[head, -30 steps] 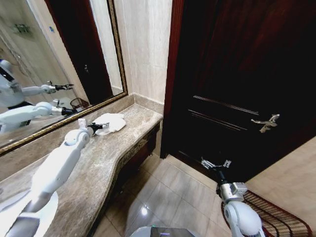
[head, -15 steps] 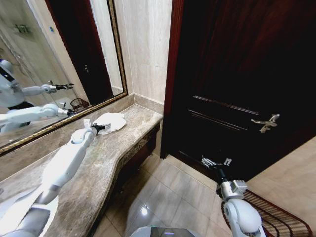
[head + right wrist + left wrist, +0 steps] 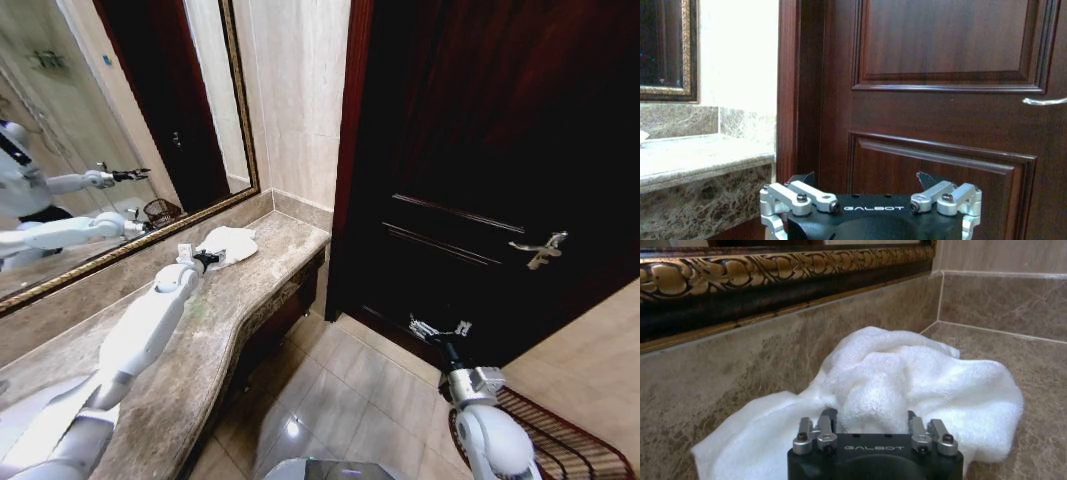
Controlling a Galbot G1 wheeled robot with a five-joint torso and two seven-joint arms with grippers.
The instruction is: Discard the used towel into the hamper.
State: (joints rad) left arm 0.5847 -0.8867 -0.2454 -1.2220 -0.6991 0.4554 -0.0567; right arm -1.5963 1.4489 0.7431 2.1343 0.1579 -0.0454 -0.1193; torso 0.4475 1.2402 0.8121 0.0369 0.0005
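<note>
Nearest, at the lower right, the right hand point(image 3: 432, 330) hangs low over the floor tiles in front of the dark door point(image 3: 480, 180). In its wrist view the fingers stand spread with nothing between them: released and idle, held clear of the work.

Beside that arm, at the lower right edge of the head view, a curved red-brown wire rim point(image 3: 560, 440) shows on the floor. In my judgement this is the hamper, placed within the right arm's side of the robot and well apart from the towel; most of it is cut off by the frame.

Farther off to the left, the left arm reaches along the marble desk point(image 3: 215, 330) to its far end, where the white towel point(image 3: 232, 243) lies crumpled against the backsplash below the mirror point(image 3: 90, 130). The left hand point(image 3: 209, 259) is at the towel's near edge. Its wrist view shows a raised fold of towel point(image 3: 887, 390) standing between the two fingers; whether they are clenched on it I cannot tell. The low, level approach suits pinching that fold off the desk.
</note>
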